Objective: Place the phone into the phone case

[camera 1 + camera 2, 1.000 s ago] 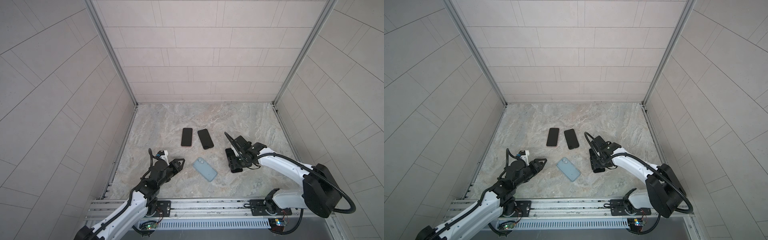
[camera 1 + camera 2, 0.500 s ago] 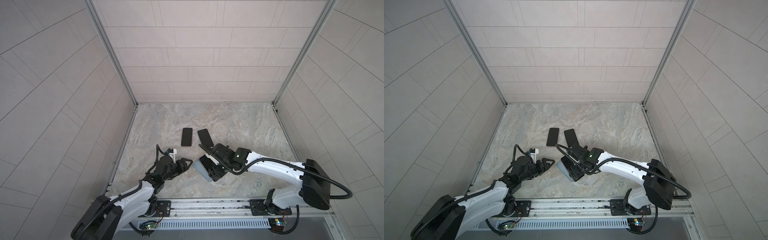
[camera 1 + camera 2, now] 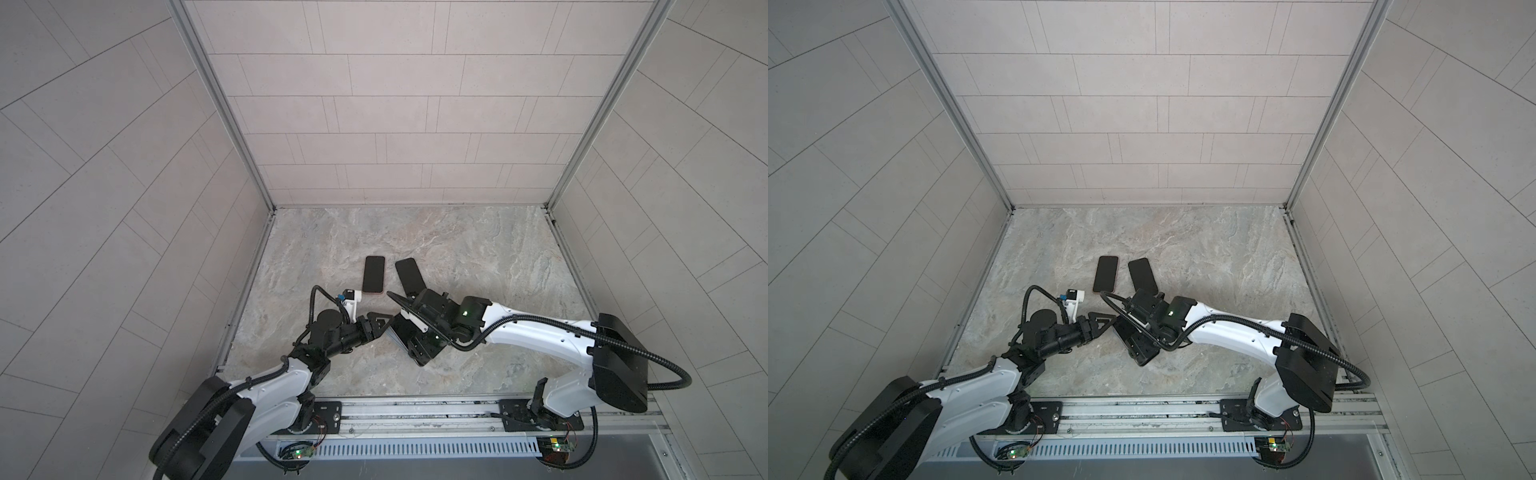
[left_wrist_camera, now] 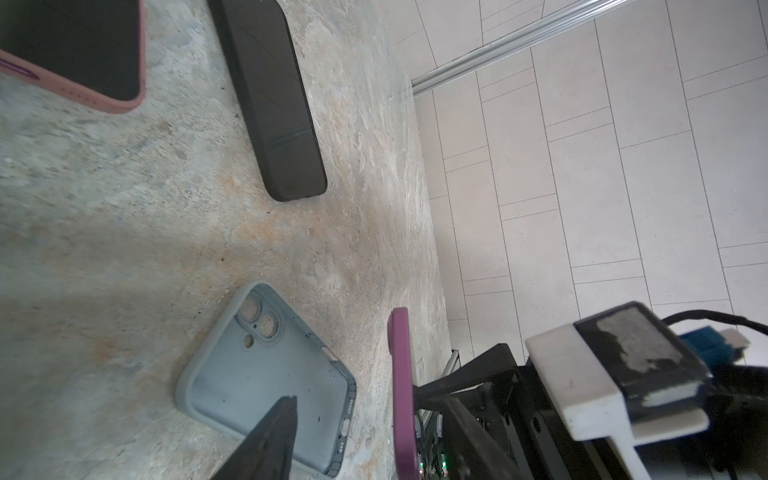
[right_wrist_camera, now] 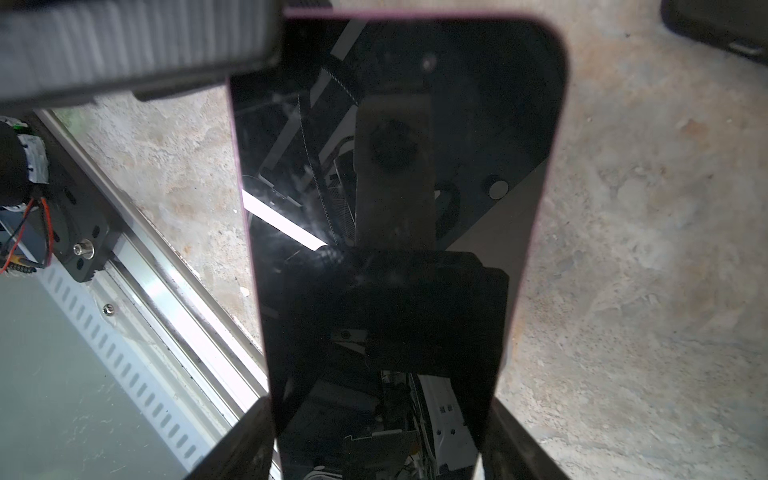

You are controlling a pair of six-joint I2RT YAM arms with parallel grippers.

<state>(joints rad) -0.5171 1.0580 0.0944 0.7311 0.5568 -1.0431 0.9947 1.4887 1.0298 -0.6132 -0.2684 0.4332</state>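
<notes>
The right gripper (image 5: 382, 440) pinched the glossy black, purple-edged phone (image 5: 395, 166) by its long edges, just over the matte pale-blue, round-cornered rubbery case (image 4: 257, 365); beside that case, the left gripper (image 3: 374, 326) stood spread.

We can read no text, brand, number or sign anywhere, not on the phone (image 5: 395, 166) nor the phone case (image 4: 257, 365).

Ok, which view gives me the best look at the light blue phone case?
The left wrist view: the phone case lies open side up, camera cutouts and rim clear. In both top views the right gripper and its phone hide nearly all of it. The right wrist view shows only the phone, no case.
</notes>
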